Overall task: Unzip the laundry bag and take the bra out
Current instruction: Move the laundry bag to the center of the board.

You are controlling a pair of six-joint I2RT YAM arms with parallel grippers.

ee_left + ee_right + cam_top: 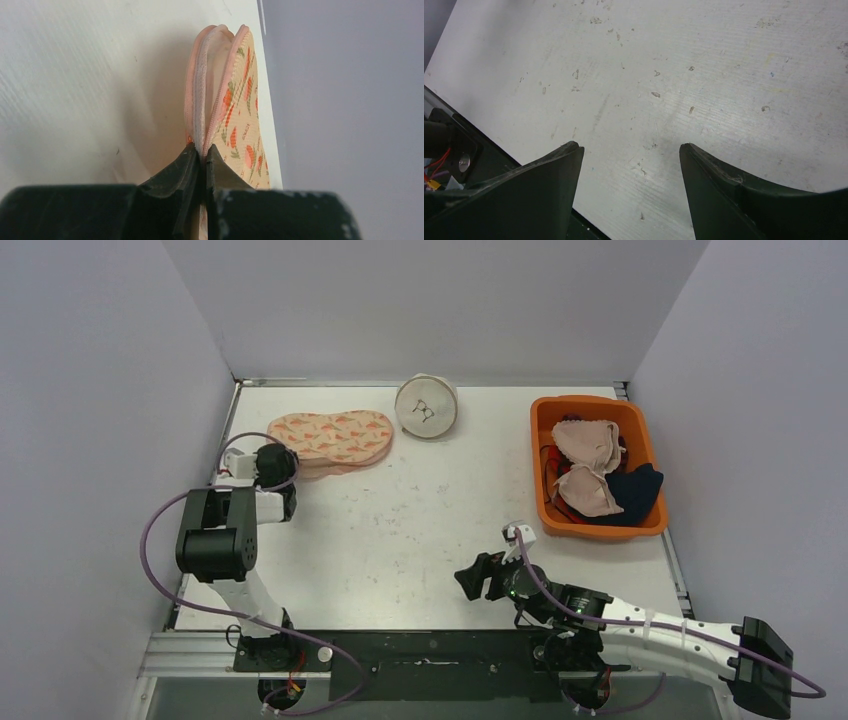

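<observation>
- The left hand (202, 152) is clamped shut on the zipper seam of the laundry bag (239, 120), which lies at the far left of the tabletop (420, 510).
- The zipper is best drawn steadily along the seam, with a firm pinch.
- The right hand (629, 147) is held wide and empty, well apart from the bag, which could be steadied by it.

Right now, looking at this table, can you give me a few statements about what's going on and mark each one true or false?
1. The left pincer is closed on the edge of the pink laundry bag. True.
2. The right pincer is holding a garment. False: it is open over the bare table, holding nothing.
3. The orange bin is empty. False: clothes lie in it.
4. A round white pouch sits near the laundry bag, towards the far wall. True.
</observation>
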